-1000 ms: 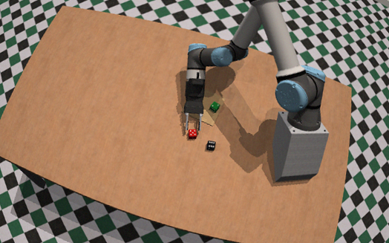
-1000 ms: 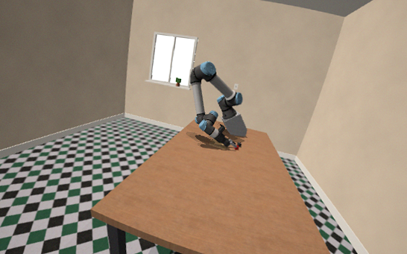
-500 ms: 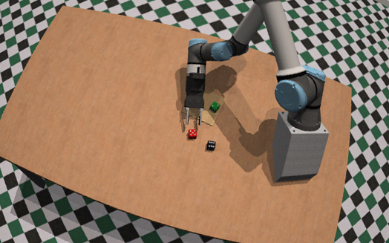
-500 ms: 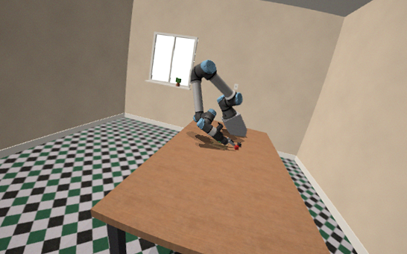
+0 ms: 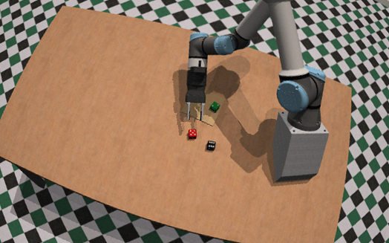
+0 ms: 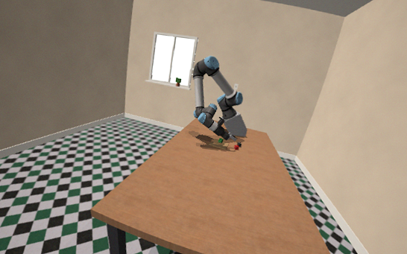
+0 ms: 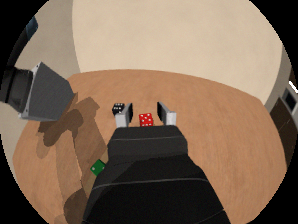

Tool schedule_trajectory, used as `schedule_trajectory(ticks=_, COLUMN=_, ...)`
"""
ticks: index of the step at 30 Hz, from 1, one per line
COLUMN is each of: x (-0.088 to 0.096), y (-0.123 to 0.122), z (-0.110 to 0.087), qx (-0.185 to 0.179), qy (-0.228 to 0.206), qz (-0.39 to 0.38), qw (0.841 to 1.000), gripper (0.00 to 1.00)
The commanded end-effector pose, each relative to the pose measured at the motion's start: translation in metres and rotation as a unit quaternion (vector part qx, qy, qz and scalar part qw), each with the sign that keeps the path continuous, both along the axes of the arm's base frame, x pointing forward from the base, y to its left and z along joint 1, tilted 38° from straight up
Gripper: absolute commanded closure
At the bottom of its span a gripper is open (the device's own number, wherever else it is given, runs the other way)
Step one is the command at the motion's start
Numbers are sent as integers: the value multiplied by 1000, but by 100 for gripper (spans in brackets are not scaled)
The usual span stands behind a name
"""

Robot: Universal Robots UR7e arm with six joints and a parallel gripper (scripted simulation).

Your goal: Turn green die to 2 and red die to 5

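The red die [image 5: 191, 134] [image 6: 236, 147] [image 7: 146, 120] lies on the bare table, off the mat; its upper face seems to show 5. The green die [image 5: 214, 107] [image 6: 220, 140] [image 7: 97, 167] sits on the tan mat [image 5: 207, 119]; its top number is too small to tell. The black die [image 5: 211, 145] [image 6: 239, 144] [image 7: 118, 108] stands on the table beside the red one, seemingly with 6 up. My gripper [image 5: 194, 119] [image 7: 145, 108] is open and empty, tilted, above the table near the mat's edge, short of the red die. The arm hides part of the mat.
The wooden table [image 5: 98, 120] [image 6: 224, 200] carries the grey robot base [image 5: 297, 153] [image 7: 47, 95] on the black die's side. Arm shadows fall across the mat and the table between the dice and the base.
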State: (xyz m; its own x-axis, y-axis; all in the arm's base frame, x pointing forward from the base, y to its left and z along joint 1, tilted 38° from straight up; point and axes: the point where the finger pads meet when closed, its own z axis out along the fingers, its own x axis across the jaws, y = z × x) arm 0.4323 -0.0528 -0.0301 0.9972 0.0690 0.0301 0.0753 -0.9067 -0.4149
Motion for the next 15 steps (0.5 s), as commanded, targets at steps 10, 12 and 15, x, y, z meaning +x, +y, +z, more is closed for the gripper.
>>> schedule_trajectory(ticks=10, x=-1, y=9, z=11, qx=-1, qy=0, qz=1, qw=1000, gripper=13)
schedule_trajectory(ticks=12, x=-2, y=10, z=10, qx=-5, qy=3, qz=2, qw=1000, gripper=13)
schedule_trajectory(ticks=15, x=-4, y=13, z=6, qx=-19, qy=12, qz=6, qw=1000, gripper=13)
